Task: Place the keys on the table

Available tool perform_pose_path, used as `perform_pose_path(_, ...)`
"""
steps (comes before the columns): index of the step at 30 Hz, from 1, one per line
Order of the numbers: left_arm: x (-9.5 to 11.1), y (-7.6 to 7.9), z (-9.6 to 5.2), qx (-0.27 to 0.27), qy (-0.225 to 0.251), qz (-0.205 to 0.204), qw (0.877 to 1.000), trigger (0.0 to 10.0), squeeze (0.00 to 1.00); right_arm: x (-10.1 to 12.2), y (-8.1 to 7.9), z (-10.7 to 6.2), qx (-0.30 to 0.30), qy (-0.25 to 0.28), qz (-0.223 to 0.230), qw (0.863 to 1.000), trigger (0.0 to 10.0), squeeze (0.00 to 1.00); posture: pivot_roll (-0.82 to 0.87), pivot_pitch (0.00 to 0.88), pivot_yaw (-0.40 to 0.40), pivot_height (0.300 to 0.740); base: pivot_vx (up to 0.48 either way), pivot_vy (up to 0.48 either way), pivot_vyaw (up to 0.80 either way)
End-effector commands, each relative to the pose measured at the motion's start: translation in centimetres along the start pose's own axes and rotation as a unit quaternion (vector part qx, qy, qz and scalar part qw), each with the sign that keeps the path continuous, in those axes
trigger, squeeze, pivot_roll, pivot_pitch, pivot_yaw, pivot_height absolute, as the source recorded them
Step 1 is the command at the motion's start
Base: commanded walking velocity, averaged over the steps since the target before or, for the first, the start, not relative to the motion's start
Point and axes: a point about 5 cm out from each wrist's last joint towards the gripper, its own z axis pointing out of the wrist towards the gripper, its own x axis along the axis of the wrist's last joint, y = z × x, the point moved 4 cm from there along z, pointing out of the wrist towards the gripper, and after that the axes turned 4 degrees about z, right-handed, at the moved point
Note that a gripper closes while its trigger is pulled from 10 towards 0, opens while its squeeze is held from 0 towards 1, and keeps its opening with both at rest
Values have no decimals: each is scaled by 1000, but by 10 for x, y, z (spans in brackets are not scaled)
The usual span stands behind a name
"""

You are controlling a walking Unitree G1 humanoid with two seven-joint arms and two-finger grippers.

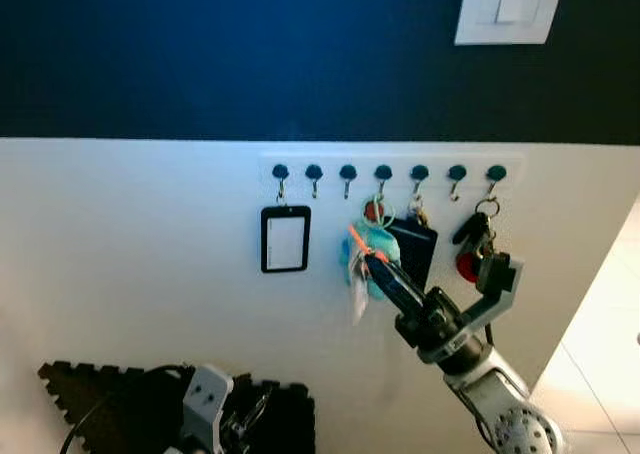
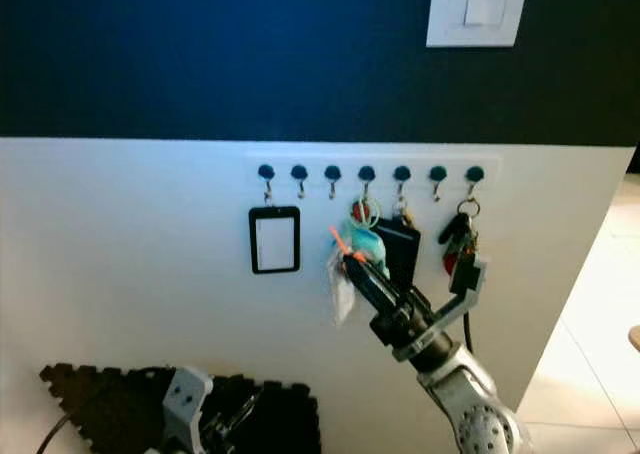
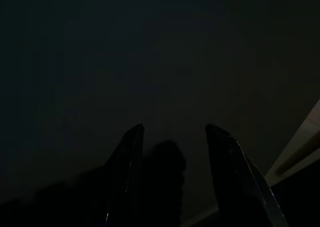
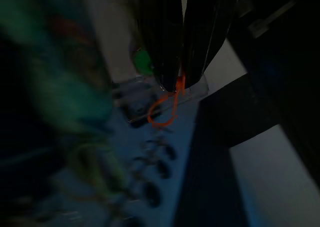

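On the white lower wall, in the left eye view, a row of hooks (image 1: 385, 174) is being used as the landmark. The keys (image 1: 368, 254), on an orange loop, are being held in the right gripper by a teal bunch, which is hanging under the middle hook, between a badge holder (image 1: 285, 239) and a dark card pouch (image 1: 415, 249). The right gripper (image 1: 372, 261) is being held at the lower part of the bunch, just below that hook. Another red bunch (image 1: 475, 244) is hanging under the last hook. The left gripper (image 1: 205, 399) is being kept low, far below the hooks, in front of a dark foam mat (image 1: 120, 404).

In the right eye view the same arrangement is being shown; the black fingers are reaching up to the teal bunch.

In the left wrist view, which is very dark, the two fingers (image 3: 127, 162) are being held clearly apart with nothing between them.

In the right wrist view the fingers (image 4: 165, 42) are being pressed together on the orange loop (image 4: 165, 107), and the rest is blurred.

To do this step well, the keys, already off the hooks, should probably be pulled away from the wall first, and only then lowered to the table. The ring on the hook is hard to make out, and the table is being seen only at the bottom, covered by the dark mat.
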Motion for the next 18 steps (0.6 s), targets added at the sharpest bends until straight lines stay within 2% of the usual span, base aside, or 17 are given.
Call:
perform_pose_path(1, 6, 2, 5, 0, 11, -4, 1000, 10000, 0, -1, 3, 3, 0, -4, 5, 1000, 10000, 0, 15, 23, 12, 740, 0, 0, 0)
perform_pose_path(7, 10, 3, 8, 0, 16, -3, 1000, 10000, 0, -5, 4, 11, 11, -13, 13, 1000, 10000, 0, 15, 22, 11, 740, 0, 0, 0)
perform_pose_path(14, 11, 3, 9, -2, 17, -3, 1000, 10000, 0, 1, -6, 32, 37, -4, -2, 999, 10000, 0, 11, 27, 11, 740, 0, 0, 0)
perform_pose_path(18, 11, 3, 9, -2, 17, -3, 1000, 10000, 0, 1, -8, 34, 41, -3, -2, 999, 10000, 0, 12, 27, 10, 740, 0, 0, 0)
